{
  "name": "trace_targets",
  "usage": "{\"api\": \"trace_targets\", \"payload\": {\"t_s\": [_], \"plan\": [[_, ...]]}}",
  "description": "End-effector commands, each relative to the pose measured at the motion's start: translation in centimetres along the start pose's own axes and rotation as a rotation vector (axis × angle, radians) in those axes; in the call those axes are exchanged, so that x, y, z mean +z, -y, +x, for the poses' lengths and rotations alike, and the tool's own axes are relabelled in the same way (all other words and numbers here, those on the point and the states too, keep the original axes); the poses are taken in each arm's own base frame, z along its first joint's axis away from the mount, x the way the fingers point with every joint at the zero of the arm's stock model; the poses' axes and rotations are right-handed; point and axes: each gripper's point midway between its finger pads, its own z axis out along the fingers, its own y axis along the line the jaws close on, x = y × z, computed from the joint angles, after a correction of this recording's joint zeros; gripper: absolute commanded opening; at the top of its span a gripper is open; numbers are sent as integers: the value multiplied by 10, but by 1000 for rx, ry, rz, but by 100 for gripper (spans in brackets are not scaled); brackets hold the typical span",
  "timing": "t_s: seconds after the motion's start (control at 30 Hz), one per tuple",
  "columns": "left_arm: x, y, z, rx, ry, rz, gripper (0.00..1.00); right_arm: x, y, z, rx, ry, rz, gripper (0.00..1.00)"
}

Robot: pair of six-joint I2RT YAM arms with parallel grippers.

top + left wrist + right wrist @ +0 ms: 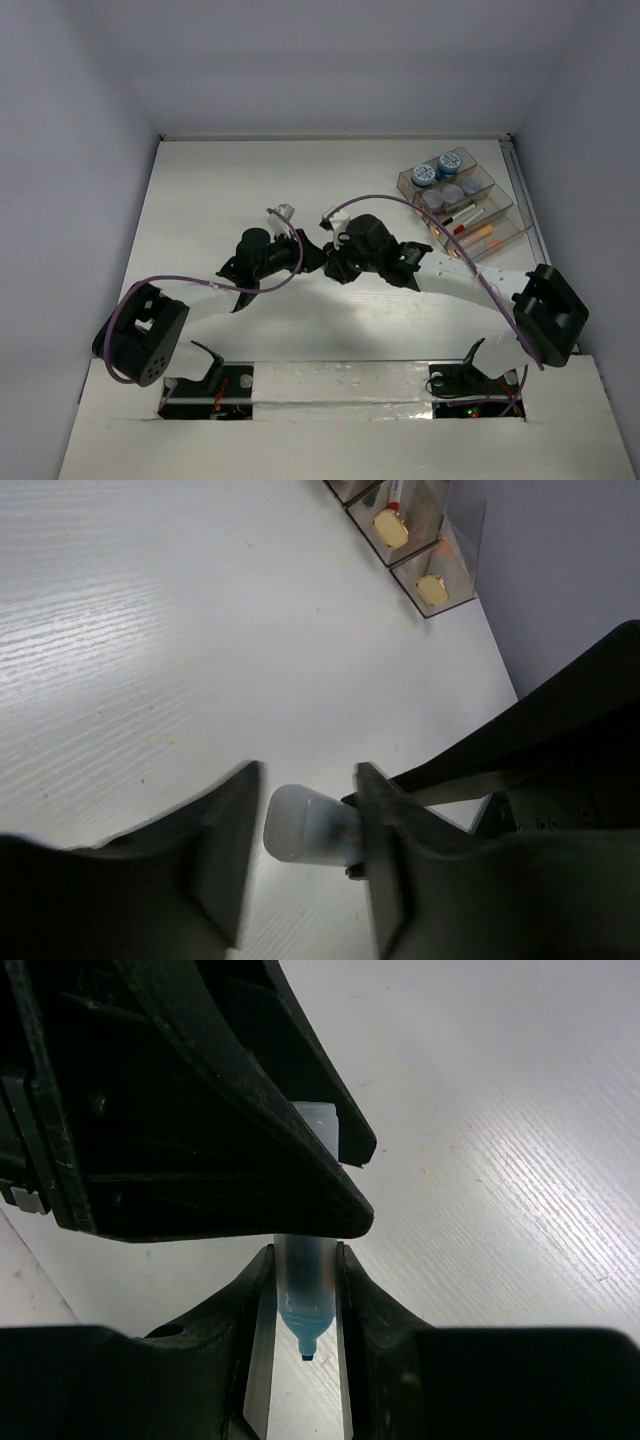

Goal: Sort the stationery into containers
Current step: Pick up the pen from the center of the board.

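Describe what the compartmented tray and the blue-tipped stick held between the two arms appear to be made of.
The clear smoky-brown compartmented organiser tray looks like rigid glossy plastic: its contents show through the walls. The translucent blue-tipped stick, shut in the right pincer, seems frosted matte plastic, likely a marker; the left pincer flanks its pale end.

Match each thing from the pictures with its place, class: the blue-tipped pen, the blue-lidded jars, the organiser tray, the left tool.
Things:
1. blue-tipped pen
2. blue-lidded jars
3. organiser tray
4. left tool

Places:
A. far right part of the table
B. farthest compartment of the tray
C. fingers on either side of the pen's white end
D. clamped between the fingers of the right tool

Pairs: 1-D, 2-B, 3-A, 4-C
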Motion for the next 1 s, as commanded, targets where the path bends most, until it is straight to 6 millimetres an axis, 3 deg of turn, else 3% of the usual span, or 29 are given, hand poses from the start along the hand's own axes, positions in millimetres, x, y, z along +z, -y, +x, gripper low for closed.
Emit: {"api": "trace_targets", "payload": {"t_s": [0.0, 0.13, 0.27, 0.33, 0.37, 0.43, 0.47, 0.53, 0.57, 0.6, 0.63, 0.67, 0.7, 0.77, 0.8, 0.87, 0.97], "plan": [[-3, 20, -22, 41, 70, 69, 33, -5, -11, -23, -8, 96, -47, 0], [-3, 24, -21, 44, 64, 95, 2, -3, -6, -24, -11, 90, -20, 0], [-5, 26, -21, 43, 65, 100, 0, -3, 7, -28, 12, 113, 61, 0], [-7, 27, -24, 49, 79, 102, 0, -6, 15, -30, 48, 130, 112, 13], [-8, 27, -24, 49, 83, 99, 0, -7, 16, -31, 59, 139, 118, 27], [-12, 28, -31, 53, 113, 97, 0, -14, 14, -29, 113, 173, 111, 47], [-16, 31, -34, 55, 134, 99, 0, -21, 8, -33, 151, 230, 79, 64], [-22, 35, -44, 59, 183, 117, 0, -29, 2, -33, 203, 289, 45, 80], [-29, 27, -46, 20, 209, 105, 0, -33, -8, -30, 222, 306, -20, 85], [-37, 34, -54, 16, 250, 132, 0, -41, -16, -43, 242, 393, -72, 92], [-43, 35, -58, 1, 279, 143, 0, -47, -19, -29, 310, 413, -103, 96], [-49, 38, -57, -14, 305, 162, 0, -52, -25, -29, 335, 445, -148, 97], [-60, 44, -69, -45, 366, 175, 0, -62, -32, -43, 350, 531, -205, 99], [-71, 41, -72, -83, 425, 157, 0, -66, -45, -37, 423, 531, -293, 99], [-84, 50, -83, -98, 490, 175, 0, -69, -52, -45, 423, 546, -338, 99], [-94, 51, -85, -114, 523, 172, 0, -73, -74, -54, 414, 549, -420, 100], [-115, 69, -97, -132, 597, 228, 0, -80, -86, -72, 407, 610, -492, 100]]}}
